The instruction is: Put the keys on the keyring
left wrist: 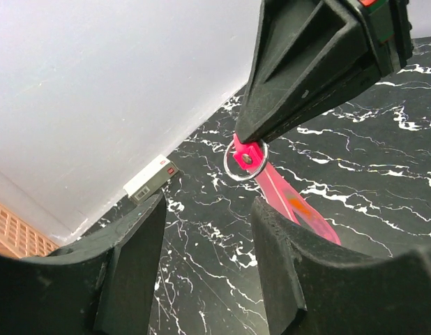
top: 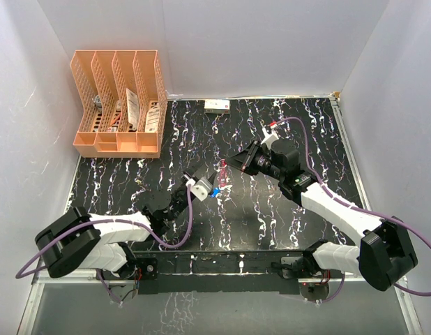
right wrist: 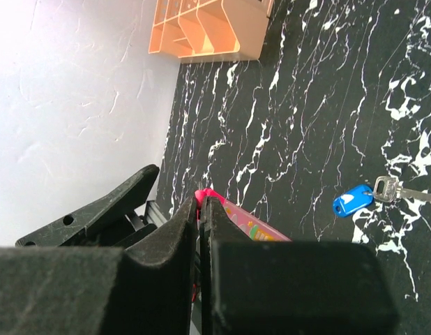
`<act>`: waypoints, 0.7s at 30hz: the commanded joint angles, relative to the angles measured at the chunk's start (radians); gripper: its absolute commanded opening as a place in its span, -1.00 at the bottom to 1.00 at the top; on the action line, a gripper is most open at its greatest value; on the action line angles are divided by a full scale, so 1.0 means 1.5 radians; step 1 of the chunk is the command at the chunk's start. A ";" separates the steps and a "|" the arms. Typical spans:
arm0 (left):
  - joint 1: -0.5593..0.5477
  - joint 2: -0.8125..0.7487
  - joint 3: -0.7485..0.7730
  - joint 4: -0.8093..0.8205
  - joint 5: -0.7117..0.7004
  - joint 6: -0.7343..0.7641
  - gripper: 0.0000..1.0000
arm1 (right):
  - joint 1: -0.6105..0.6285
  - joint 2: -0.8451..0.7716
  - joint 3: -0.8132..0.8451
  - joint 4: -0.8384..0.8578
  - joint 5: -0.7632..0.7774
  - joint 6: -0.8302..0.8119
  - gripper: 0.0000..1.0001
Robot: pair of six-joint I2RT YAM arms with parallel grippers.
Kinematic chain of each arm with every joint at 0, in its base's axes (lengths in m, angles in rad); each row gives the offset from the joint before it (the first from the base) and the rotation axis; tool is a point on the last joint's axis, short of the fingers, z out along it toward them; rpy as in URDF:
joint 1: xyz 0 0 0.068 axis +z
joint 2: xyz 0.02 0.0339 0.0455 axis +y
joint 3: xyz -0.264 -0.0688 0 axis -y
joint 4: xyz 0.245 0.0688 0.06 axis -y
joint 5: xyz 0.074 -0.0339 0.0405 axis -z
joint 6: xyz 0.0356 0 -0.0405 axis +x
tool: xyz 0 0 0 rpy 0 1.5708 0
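My right gripper (top: 229,165) is shut on the top end of the red-pink strap (left wrist: 292,202) of the keyring and holds it up off the table. The thin metal ring (left wrist: 245,161) hangs at the gripper's tips. In the right wrist view the strap (right wrist: 254,227) shows pinched between the shut jaws (right wrist: 201,202). My left gripper (left wrist: 208,265) is open and empty, just below and in front of the ring. The blue-headed key (right wrist: 353,200) and the silvery key (right wrist: 393,190) lie together on the black marbled table, and the blue key also shows in the top view (top: 214,192).
An orange file organizer (top: 121,105) stands at the back left. A small white box (top: 217,105) lies against the back wall and also shows in the left wrist view (left wrist: 151,180). White walls enclose the table on three sides.
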State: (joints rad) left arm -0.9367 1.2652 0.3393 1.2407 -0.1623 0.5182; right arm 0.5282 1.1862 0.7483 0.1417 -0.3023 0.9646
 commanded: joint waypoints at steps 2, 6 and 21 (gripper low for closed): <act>-0.008 0.023 -0.008 0.102 0.044 0.044 0.00 | 0.002 -0.001 0.036 0.012 -0.027 0.018 -1.00; -0.008 0.025 -0.006 0.092 0.060 0.044 -0.04 | 0.002 -0.002 0.042 0.008 -0.033 0.021 -1.00; -0.011 0.058 0.007 0.117 0.083 0.104 -0.24 | 0.002 0.000 0.049 0.002 -0.072 0.048 -1.00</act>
State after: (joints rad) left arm -0.9455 1.3422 0.3271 1.3403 -0.0650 0.6281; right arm 0.5282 1.1866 0.7635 0.1219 -0.3908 1.0176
